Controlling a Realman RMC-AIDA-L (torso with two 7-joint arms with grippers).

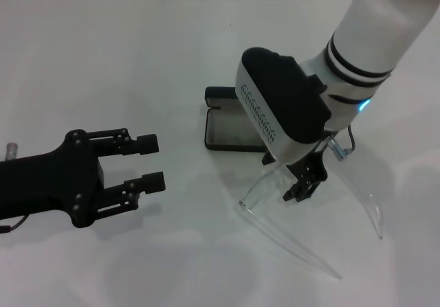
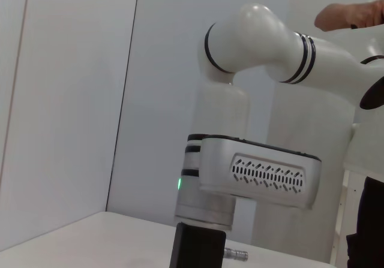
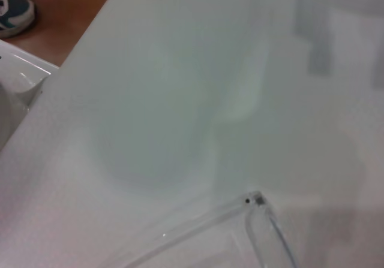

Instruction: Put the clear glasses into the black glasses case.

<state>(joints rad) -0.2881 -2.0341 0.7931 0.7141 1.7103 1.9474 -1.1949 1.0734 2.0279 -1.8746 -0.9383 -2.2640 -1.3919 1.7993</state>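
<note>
The clear glasses (image 1: pixel 265 183) rest on the white table in the head view, right of centre, their two long thin arms spread toward the near edge. My right gripper (image 1: pixel 297 191) reaches down onto the middle of their front frame and is part open on it. One hinge of the clear glasses (image 3: pixel 255 201) shows close up in the right wrist view. The black glasses case (image 1: pixel 208 130) lies open just behind them, greyish lining up, its right end hidden by my right wrist. My left gripper (image 1: pixel 152 161) hovers open and empty at the left, level with the case.
The white table (image 1: pixel 103 66) stretches around everything. A small metal connector sticks out of my left gripper at the far left edge. In the left wrist view a white robot arm (image 2: pixel 240 160) fills the middle, and a person's hand (image 2: pixel 348 16) shows at the top right.
</note>
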